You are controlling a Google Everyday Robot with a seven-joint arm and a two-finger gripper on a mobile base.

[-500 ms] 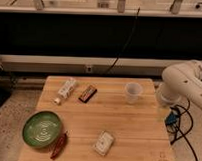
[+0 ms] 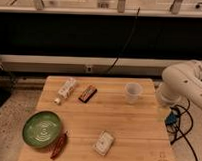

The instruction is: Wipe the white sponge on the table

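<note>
The white sponge (image 2: 104, 143) lies flat on the wooden table (image 2: 128, 121), near the front edge and about midway between left and right. My white arm (image 2: 187, 83) stands off the table's right side. My gripper (image 2: 167, 113) is out of view.
A green plate (image 2: 41, 128) sits at the front left with a red-brown packet (image 2: 58, 145) beside it. A white bottle (image 2: 66, 90) and a brown bar (image 2: 87, 93) lie at the back left. A clear cup (image 2: 133, 92) stands at the back right. Cables (image 2: 185, 130) hang right of the table.
</note>
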